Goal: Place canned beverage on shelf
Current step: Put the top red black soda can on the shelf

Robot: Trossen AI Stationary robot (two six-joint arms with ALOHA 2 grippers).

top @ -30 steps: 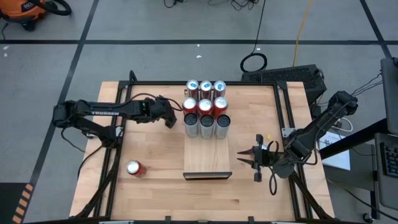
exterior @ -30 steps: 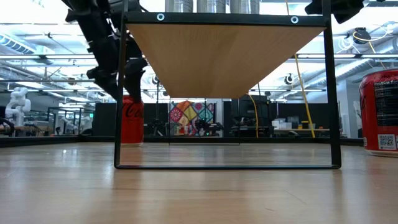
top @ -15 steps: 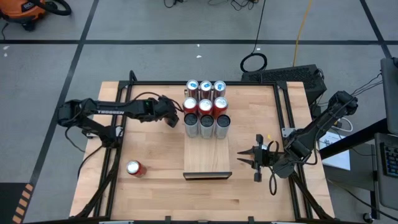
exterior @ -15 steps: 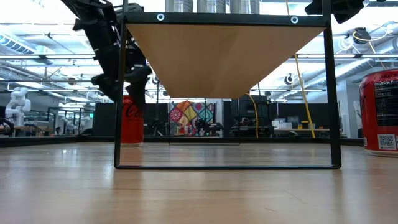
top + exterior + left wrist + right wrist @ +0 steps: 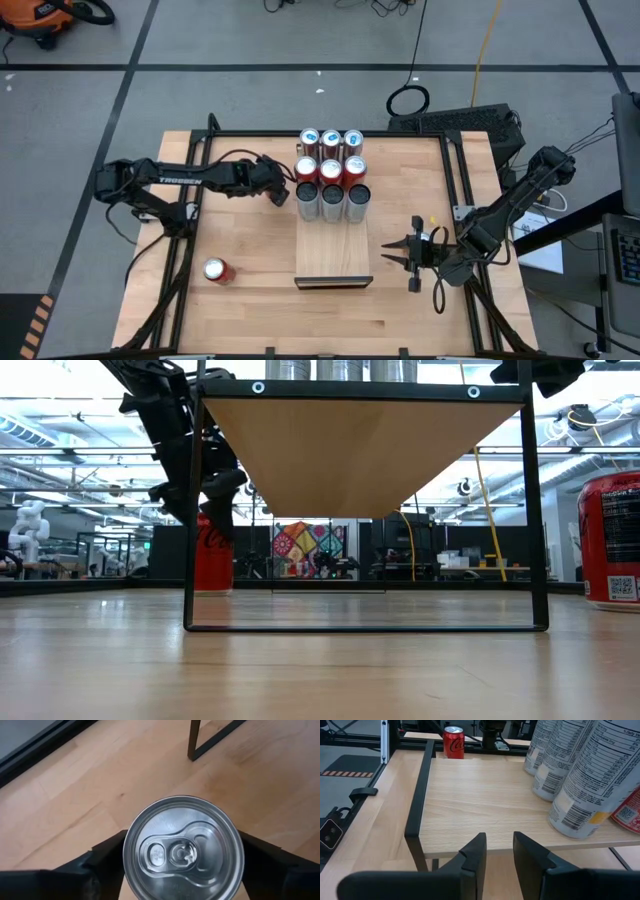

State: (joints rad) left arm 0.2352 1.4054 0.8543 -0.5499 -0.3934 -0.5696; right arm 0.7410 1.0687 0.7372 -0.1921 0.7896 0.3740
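Note:
A red can (image 5: 212,555) stands upright on the table beside the shelf's left legs; the left wrist view shows its silver top (image 5: 184,851). My left gripper (image 5: 281,190) reaches down over it, one finger on each side (image 5: 200,510). The shelf (image 5: 335,250) is a pale wood panel on a dark frame, with several cans (image 5: 331,170) on its far end. My right gripper (image 5: 398,255) hovers at the shelf's right side, only narrowly open (image 5: 500,850), with nothing between its fingers. My left gripper has the red can's upper side wall (image 5: 127,857) between its two fingers (image 5: 107,857), which lie against opposite sides. It comes slanting down from the table's left. The can's top hides the pads themselves. The can stands upright with its bottom (image 5: 212,590) on the table.
Another red can (image 5: 215,270) stands on the table at the near left. In the low view a red can (image 5: 612,540) shows close at the picture's right edge. The shelf's dark leg (image 5: 195,740) stands just beyond the held can. The shelf's near half is bare wood.
My left gripper has sunk a little and edged toward the shelf, settling around the top of the red can. The can has stayed where it was on the table.

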